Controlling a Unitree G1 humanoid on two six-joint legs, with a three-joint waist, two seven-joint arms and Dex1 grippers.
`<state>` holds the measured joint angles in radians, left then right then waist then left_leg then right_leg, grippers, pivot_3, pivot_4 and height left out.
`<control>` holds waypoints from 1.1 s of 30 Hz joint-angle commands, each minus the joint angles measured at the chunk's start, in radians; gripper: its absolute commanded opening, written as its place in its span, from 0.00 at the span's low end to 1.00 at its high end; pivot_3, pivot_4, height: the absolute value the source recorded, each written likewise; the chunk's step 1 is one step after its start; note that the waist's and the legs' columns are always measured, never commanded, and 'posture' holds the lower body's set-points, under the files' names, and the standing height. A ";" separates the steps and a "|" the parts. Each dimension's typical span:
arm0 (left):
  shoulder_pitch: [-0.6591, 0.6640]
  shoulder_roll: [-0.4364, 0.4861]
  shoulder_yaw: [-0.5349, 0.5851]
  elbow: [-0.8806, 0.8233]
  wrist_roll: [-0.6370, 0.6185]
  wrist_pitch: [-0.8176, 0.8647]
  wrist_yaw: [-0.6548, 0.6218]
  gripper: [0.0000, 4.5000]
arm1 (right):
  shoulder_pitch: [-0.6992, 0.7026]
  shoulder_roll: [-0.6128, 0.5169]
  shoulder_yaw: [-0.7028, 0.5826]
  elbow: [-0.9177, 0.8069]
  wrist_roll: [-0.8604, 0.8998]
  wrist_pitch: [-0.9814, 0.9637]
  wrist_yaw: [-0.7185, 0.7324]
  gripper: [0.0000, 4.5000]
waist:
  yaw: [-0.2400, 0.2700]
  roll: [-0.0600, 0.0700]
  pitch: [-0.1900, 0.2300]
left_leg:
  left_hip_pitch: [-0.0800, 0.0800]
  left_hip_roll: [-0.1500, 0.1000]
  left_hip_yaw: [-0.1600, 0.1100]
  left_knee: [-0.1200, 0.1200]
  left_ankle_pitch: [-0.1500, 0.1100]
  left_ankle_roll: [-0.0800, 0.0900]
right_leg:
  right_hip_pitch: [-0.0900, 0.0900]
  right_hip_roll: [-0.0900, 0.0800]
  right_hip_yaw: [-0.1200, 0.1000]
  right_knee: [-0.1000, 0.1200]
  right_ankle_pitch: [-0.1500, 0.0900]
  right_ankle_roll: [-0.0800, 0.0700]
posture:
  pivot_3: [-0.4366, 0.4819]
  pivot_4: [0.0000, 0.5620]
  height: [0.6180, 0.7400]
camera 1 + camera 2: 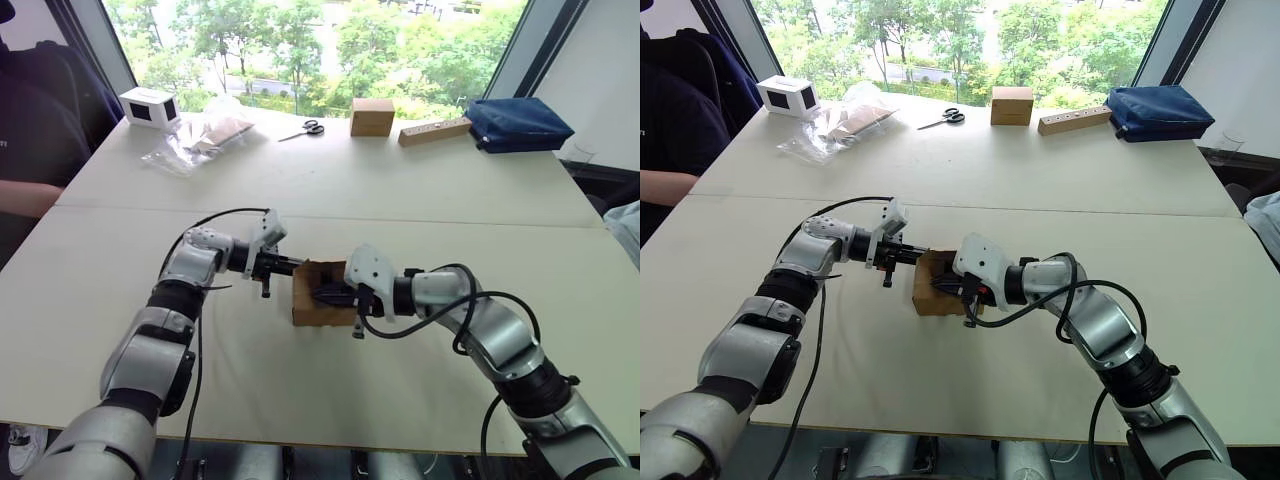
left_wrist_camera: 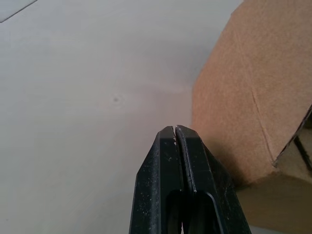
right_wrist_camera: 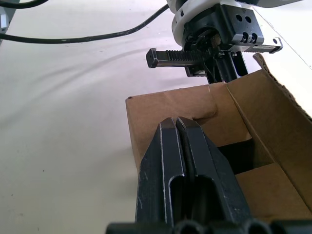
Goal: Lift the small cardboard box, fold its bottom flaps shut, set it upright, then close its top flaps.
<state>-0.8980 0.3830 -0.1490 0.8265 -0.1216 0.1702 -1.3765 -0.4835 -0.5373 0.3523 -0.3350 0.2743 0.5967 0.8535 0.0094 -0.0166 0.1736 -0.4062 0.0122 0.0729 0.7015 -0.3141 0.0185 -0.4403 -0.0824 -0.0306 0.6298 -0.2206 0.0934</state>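
**Small cardboard box: on the surface, flaps half folded**

The small cardboard box point(image 1: 322, 295), plain brown corrugated and unprinted, sits on the pale white surface point(image 1: 330, 190) between my two arms, well back from the front edge. I judge it is resting on the surface rather than lifted, though I cannot be sure from the head views.

My left gripper point(image 2: 175, 134) has its two black fingers pressed together with nothing between them; its tip is just beside the box's outer side wall, and I cannot tell whether it touches. My right gripper point(image 3: 176, 124) is also clenched on nothing, and it reaches over the box's open end, pointing into the opening.

In the right wrist view the flaps point(image 3: 265, 183) at that end are only partly folded: one lies inward across the opening, one stands up at the side, and a dark gap shows between them. Which end this is, I cannot tell.

My reading: the task is at an early or middle stage. The end facing my right gripper is not yet shut, and squaring the box upright and closing the remaining flaps are all left to do.
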 commanded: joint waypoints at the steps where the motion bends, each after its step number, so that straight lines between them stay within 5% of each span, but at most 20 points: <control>1: -0.034 0.029 0.095 -0.021 -0.048 0.006 0.086 0.00 | -0.023 0.008 -0.026 -0.006 0.003 -0.007 0.001 0.00 | 0.000 0.000 0.000 | 0.000 0.000 0.000 0.000 0.000 0.000 | 0.000 0.000 0.000 0.000 0.000 0.000 | 0.48 0.27 1.00; 6: 0.030 0.111 0.174 -0.172 -0.113 0.114 0.117 0.00 | -0.019 0.007 -0.038 -0.015 0.014 -0.003 0.002 0.00 | -0.010 0.000 0.000 | 0.000 0.001 -0.001 0.000 0.000 0.000 | 0.000 0.000 0.000 0.000 0.000 0.000 | 0.48 0.27 1.00; 14: 0.349 0.277 0.261 -0.895 -0.411 0.640 0.159 0.00 | -0.021 0.017 -0.057 -0.008 0.019 -0.013 0.005 0.00 | -0.022 0.000 0.000 | 0.000 0.003 -0.002 0.000 0.000 -0.001 | 0.000 -0.001 0.000 0.000 0.000 0.000 | 0.48 0.27 1.00; 17: 0.458 0.315 0.214 -1.089 -0.453 0.704 0.183 0.00 | -0.026 0.025 -0.050 0.013 0.017 -0.027 0.018 0.00 | -0.021 0.000 0.000 | 0.000 0.003 -0.002 0.000 0.000 -0.001 | 0.000 -0.001 0.000 0.000 0.000 0.000 | 0.48 0.27 1.00; 33: 0.498 0.288 0.071 -1.057 -0.418 0.596 0.240 0.00 | -0.027 0.029 -0.059 -0.004 0.008 -0.027 0.024 0.00 | -0.020 0.000 0.000 | 0.002 0.002 -0.002 -0.001 0.001 -0.001 | 0.001 0.000 0.000 0.000 0.000 0.000 | 0.48 0.27 1.00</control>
<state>-0.4040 0.6629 -0.0682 -0.2285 -0.5455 0.7940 -1.1298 -0.4961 -0.5014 0.3265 -0.2937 0.2769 0.5733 0.8818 -0.0106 -0.0162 0.1734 -0.4046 0.0144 0.0712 0.7005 -0.3135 0.0170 -0.4391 -0.0829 -0.0302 0.6299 -0.2208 0.0930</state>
